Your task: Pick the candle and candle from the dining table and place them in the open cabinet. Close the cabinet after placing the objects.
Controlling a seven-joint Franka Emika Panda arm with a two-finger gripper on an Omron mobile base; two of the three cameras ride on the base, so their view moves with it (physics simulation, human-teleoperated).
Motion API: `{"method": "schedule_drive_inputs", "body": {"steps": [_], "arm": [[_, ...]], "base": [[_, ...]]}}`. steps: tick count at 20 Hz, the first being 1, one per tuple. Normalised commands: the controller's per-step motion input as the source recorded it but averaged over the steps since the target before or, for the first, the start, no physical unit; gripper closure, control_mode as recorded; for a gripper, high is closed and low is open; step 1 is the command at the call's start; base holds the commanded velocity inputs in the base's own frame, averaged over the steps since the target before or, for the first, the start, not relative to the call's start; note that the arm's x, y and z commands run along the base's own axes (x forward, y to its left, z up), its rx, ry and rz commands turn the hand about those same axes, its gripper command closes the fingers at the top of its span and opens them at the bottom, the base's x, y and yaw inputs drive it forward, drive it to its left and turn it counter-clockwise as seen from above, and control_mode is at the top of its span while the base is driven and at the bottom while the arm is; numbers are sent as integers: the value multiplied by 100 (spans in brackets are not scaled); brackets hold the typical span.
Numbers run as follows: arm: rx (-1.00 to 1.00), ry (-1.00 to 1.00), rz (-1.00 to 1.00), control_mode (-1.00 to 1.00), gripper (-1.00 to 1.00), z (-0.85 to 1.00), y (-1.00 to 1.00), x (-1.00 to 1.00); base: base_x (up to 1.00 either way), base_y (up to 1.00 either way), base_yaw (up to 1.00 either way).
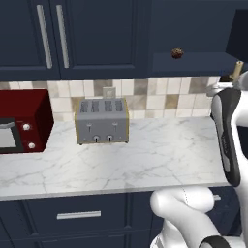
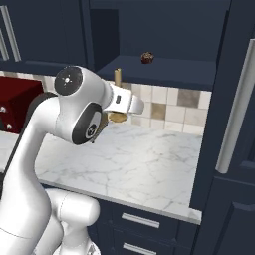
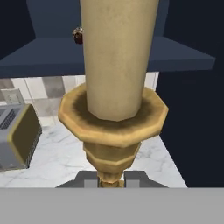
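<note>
A tan taper candle [image 3: 118, 52] stands upright in its brass holder [image 3: 113, 127], close in front of the hand camera. My gripper [image 3: 110, 180] is shut on the holder's thin stem, a dark fingertip on either side. From the right base view, the candle [image 2: 118, 75] pokes up above the white hand, just in front of and slightly below the open cabinet's shelf [image 2: 164, 67]. The holder [image 2: 118, 117] shows under the hand. The candle's tip [image 1: 237, 70] also shows at the right edge of the left base view. The dining table is out of view.
A small dark round object [image 2: 146, 58] sits on the cabinet shelf. A closed navy door with its silver handle [image 2: 238, 109] stands at the right. On the marble counter [image 1: 145, 160] below are a toaster [image 1: 102, 121] and a red microwave [image 1: 22, 121].
</note>
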Motion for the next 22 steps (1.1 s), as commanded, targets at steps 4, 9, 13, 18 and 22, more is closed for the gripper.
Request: {"method": "schedule_drive_inputs", "body": {"steps": [4, 9, 13, 18, 22], "arm": [[-2, 0, -1, -100, 100, 35, -32, 3], [-7, 0, -2, -100, 100, 34, -13, 13], [-3, 0, -2, -100, 100, 25, -22, 27], [0, -2, 0, -100, 100, 6, -23, 44], [0, -1, 0, -100, 100, 1, -27, 50]], "base": [[0, 0, 0], [0, 0, 0], [0, 0, 0], [0, 0, 0], [0, 0, 0]]}}
